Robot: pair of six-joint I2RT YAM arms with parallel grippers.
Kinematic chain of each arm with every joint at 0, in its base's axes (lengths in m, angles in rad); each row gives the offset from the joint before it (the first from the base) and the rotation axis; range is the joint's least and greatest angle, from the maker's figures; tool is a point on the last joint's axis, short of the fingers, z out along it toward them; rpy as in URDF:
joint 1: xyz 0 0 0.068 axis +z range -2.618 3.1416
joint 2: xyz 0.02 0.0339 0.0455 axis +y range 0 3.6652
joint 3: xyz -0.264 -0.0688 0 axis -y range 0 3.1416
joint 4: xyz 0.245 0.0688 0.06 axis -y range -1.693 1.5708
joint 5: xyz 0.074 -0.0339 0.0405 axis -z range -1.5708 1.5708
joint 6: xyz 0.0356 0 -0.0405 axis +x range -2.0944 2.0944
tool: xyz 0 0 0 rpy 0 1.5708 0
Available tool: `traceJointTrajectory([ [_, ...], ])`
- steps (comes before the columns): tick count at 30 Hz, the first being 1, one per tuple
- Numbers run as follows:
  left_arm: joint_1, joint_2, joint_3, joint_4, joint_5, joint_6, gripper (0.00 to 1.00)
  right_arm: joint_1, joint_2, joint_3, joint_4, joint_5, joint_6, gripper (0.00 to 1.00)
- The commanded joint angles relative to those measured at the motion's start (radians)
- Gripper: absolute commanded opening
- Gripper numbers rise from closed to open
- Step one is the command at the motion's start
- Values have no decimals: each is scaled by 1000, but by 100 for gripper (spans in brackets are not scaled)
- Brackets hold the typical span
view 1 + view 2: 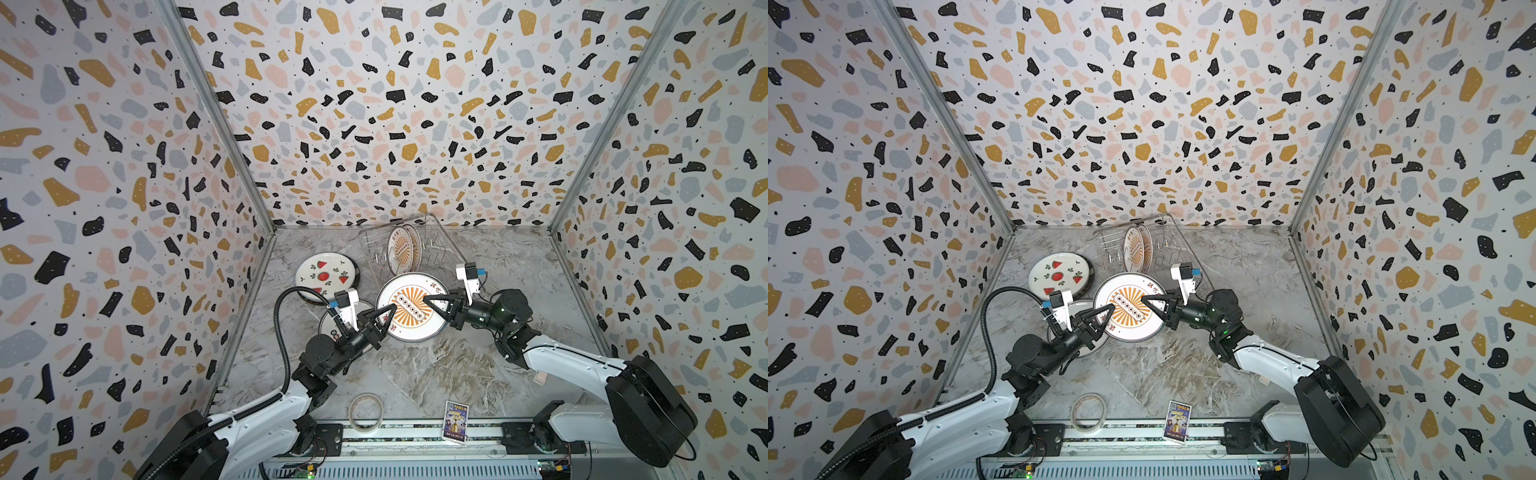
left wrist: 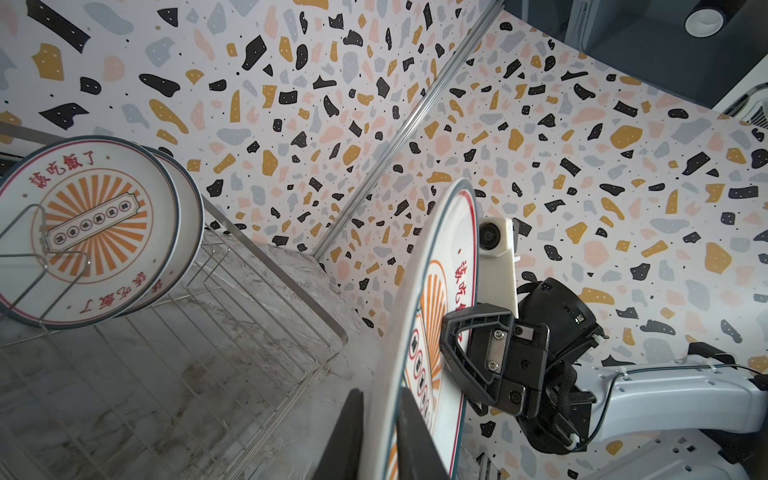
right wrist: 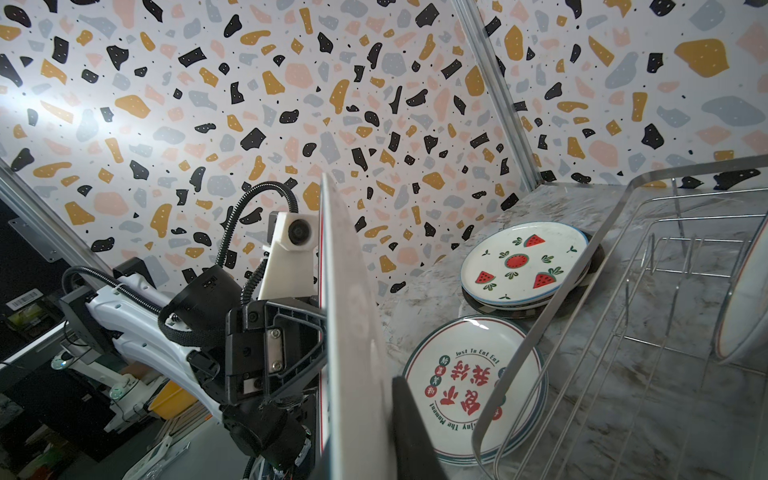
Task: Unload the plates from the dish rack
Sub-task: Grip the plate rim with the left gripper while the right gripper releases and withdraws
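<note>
Robot lab test cell: terrazzo-papered walls [image 1: 374, 104], aluminium frame [image 1: 218, 118], marble-print tabletop [image 1: 436, 374], arm-mounting rail [image 1: 415, 432].

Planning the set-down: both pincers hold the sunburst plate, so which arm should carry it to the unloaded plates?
Left, probably. The left pincer grips the sunburst plate on the edge nearest the watermelon plate and the red-lettered plate, both lying on its side.

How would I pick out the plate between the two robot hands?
Find the wire dish rack at the back of the marble table. Just in front of it the left hand and right hand grip one big plate by opposite edges. Unlike the plates lying flat beside it, it is lifted and shows an orange sunburst.
</note>
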Motion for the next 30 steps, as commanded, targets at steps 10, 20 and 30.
traceJointTrajectory([
  [10, -8, -19, -19, 75, 19, -20, 0, 24, 76, 96, -41, 50, -43, 14],
  [20, -6, -62, -37, 45, -92, -37, 0, 31, 64, 74, -111, 257, -62, 48],
  [30, 0, -151, -52, -52, -179, -19, 0, 113, -17, 76, -291, 601, -172, 63],
])
